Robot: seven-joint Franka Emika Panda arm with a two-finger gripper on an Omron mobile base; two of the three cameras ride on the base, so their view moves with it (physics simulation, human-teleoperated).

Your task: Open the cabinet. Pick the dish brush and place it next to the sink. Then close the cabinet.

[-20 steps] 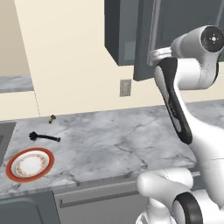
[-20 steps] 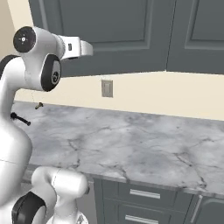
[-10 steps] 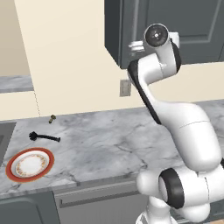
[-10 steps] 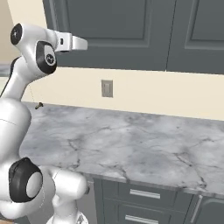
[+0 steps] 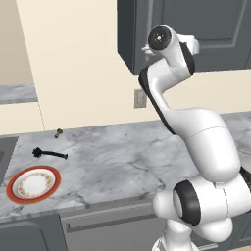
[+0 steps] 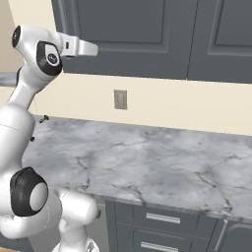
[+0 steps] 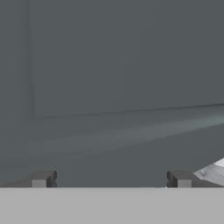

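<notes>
The cabinet (image 5: 206,29) hangs on the wall above the counter, and its dark grey doors (image 6: 133,34) look shut. My gripper (image 6: 91,48) is raised in front of the left door and points at it. In the hand view the recessed panel of the door (image 7: 122,65) is very close, and the gripper (image 7: 111,179) is open with nothing between its fingertips (image 7: 41,178). The black dish brush (image 5: 51,155) lies on the marble counter far below and to the left, beside a sliver of the sink (image 5: 5,153).
A red-rimmed white plate (image 5: 34,182) sits near the counter's front edge, just in front of the brush. A small brownish knob (image 5: 59,132) lies by the wall. A wall outlet (image 6: 120,99) is under the cabinet. Drawer fronts (image 6: 162,217) run below the counter.
The arm has reared up and its elbow has swung toward the wall, while the hand stays high by the cabinet door. The gripper stays open and the brush has not moved.
</notes>
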